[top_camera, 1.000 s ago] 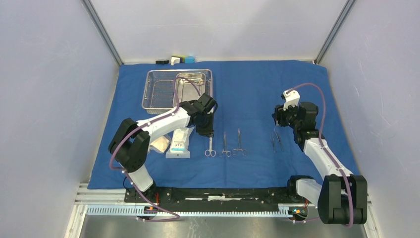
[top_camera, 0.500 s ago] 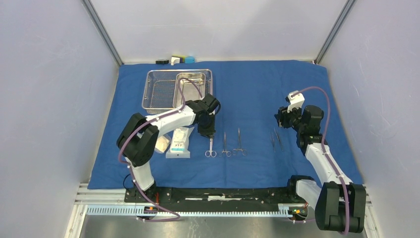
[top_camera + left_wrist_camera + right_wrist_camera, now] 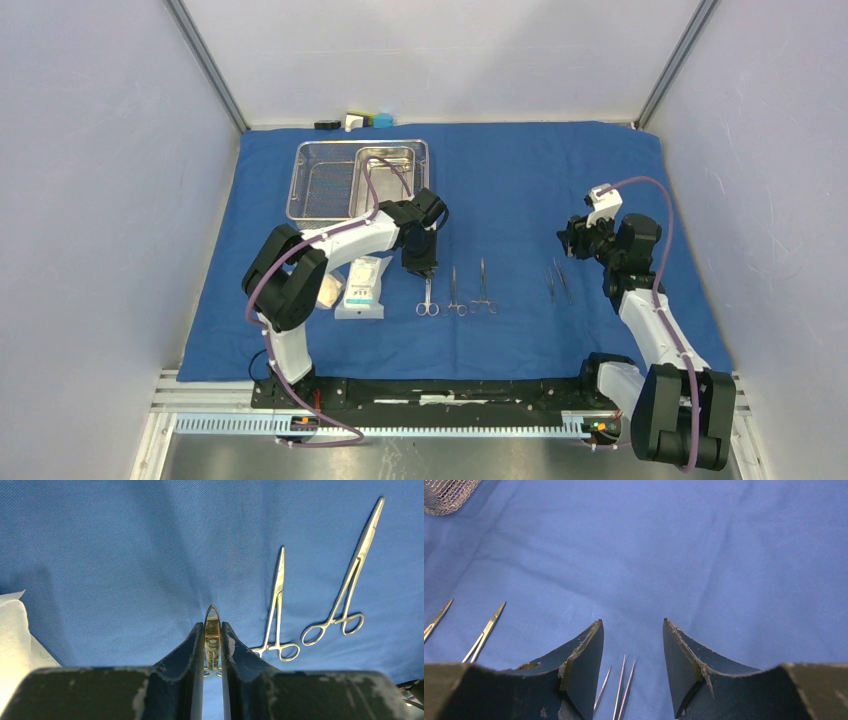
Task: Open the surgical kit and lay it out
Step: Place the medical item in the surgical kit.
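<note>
I found the blue cloth (image 3: 520,175) spread flat, the mesh basket (image 3: 318,188) at its far left holding the steel pan (image 3: 392,152). Three scissor-like tools (image 3: 455,293) lay mid-cloth, packets (image 3: 361,288) left, thin tools (image 3: 556,282) right.

Bright, even overhead light, faint soft shadows on the blue cloth (image 3: 520,170).

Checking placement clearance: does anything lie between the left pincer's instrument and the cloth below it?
Nothing visible. The left pincer grips the instrument over the blue cloth; the nearest forceps lies apart, to the right.

Faint print on white packet (image 3: 362,296), too small to read
</note>
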Tool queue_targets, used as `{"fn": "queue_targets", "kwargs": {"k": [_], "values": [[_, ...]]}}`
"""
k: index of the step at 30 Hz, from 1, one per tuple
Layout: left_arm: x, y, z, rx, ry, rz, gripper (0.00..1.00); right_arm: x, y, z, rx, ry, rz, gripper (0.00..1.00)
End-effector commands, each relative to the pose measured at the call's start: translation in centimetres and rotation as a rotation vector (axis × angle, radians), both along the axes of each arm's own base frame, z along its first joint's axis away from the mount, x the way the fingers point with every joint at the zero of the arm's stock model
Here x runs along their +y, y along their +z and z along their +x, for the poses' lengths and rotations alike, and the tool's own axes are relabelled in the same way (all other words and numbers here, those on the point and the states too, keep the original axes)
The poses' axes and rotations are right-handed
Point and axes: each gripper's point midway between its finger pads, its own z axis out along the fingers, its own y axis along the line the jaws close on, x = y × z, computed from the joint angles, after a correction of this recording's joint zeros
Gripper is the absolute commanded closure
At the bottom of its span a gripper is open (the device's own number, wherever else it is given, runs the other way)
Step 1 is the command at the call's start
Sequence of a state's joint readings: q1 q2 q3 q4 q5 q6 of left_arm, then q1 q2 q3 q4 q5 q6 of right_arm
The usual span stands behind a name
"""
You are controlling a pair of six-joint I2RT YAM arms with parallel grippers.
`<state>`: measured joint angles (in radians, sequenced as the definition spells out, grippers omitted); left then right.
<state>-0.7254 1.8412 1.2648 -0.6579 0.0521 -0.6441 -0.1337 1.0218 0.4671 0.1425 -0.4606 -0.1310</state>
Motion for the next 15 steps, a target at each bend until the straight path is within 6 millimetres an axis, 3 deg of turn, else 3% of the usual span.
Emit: {"fn": "queue_targets", "kwargs": {"k": [1, 15], "values": [[-0.26, 0.13, 0.63, -0.015, 0.040, 0.009, 0.90, 0.22, 0.37, 0.19, -0.020, 0.015, 0.026, 0.46], [-0.21, -0.55, 0.70, -0.006, 0.040, 0.019, 0.87, -0.13, -0.01, -0.02, -0.002, 0.012, 0.049, 0.47]]}}
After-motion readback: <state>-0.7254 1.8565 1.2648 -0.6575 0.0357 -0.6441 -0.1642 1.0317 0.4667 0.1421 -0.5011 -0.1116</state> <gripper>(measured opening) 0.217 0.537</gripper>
